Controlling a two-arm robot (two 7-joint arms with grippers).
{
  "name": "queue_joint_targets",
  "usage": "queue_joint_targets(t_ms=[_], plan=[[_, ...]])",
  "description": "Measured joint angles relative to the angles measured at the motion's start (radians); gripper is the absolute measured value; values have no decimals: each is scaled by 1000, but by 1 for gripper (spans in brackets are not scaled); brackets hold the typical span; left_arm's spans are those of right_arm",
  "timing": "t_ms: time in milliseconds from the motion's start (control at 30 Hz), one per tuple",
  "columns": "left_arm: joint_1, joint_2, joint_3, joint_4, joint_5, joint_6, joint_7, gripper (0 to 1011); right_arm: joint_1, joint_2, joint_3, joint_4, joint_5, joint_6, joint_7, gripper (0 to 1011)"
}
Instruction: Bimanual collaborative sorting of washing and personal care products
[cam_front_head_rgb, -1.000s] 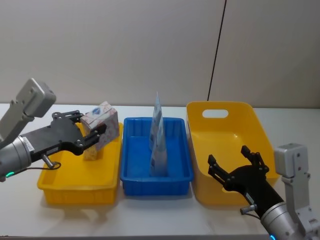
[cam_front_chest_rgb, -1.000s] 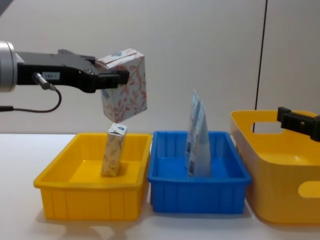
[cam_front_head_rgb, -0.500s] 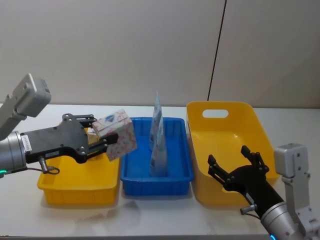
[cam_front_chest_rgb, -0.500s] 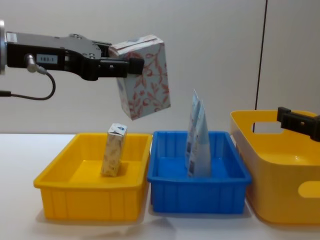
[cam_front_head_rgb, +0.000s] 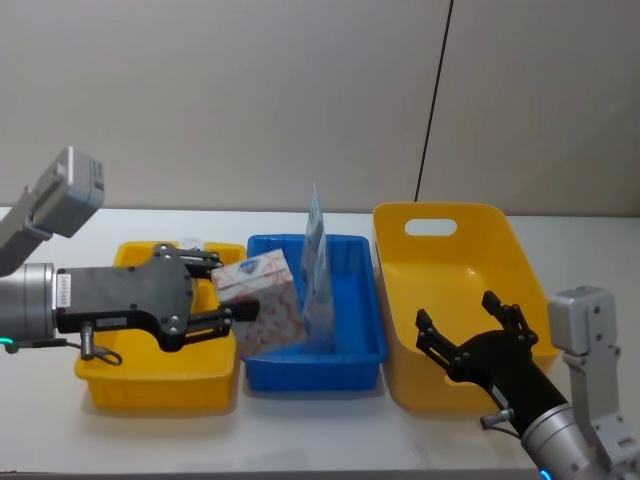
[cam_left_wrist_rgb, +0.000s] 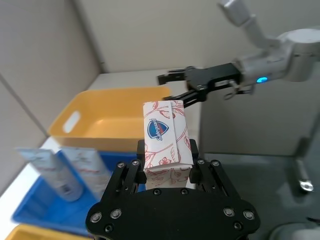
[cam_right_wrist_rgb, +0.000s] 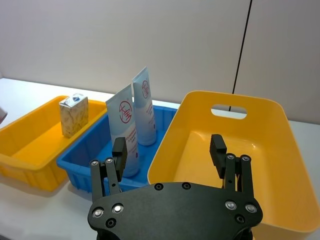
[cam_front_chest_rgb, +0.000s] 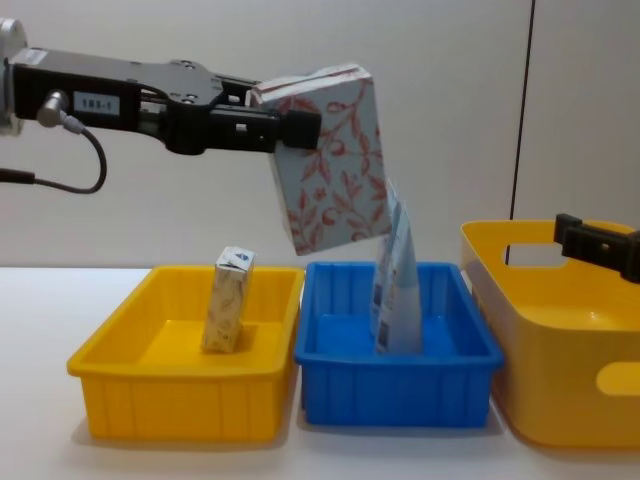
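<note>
Rightward has gone the left tool (cam_front_head_rgb: 228, 288), carrying the box (cam_front_chest_rgb: 330, 160) from above the low yellow bin (cam_front_head_rgb: 150, 385) to over the left side of the blue bin (cam_front_head_rgb: 310, 360). It is clenched on the box, which hangs tilted in the air, clear of what lies below. Three bins stand in a row on the white table (cam_front_head_rgb: 300, 430): the big yellow bin (cam_front_head_rgb: 440, 213) on the right, the blue one in the middle, the low yellow one on the left. Two tubes (cam_right_wrist_rgb: 126, 127) stand upright in the blue bin, close together. One carton (cam_front_chest_rgb: 228, 300) stands in the low yellow bin. The right tool (cam_front_head_rgb: 455, 310) hovers at the big yellow bin's near edge, fingers spread wide. Behind is a plain pale wall (cam_front_head_rgb: 250, 100) with a dark vertical line.
</note>
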Motion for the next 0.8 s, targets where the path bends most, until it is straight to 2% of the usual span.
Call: queue_joint_targets(t_ms=[300,333,600,800], plan=[[-79,-25,65,75,-36,16,-153,410,0,0,0,0,0,0,0,1003],[-79,-25,65,75,-36,16,-153,410,0,0,0,0,0,0,0,1003],[-165,-70,139,178,-47,35,-283,410,0,0,0,0,0,0,0,1003],[-199,-88,170,225,-46,42,-323,410,0,0,0,0,0,0,0,1003]])
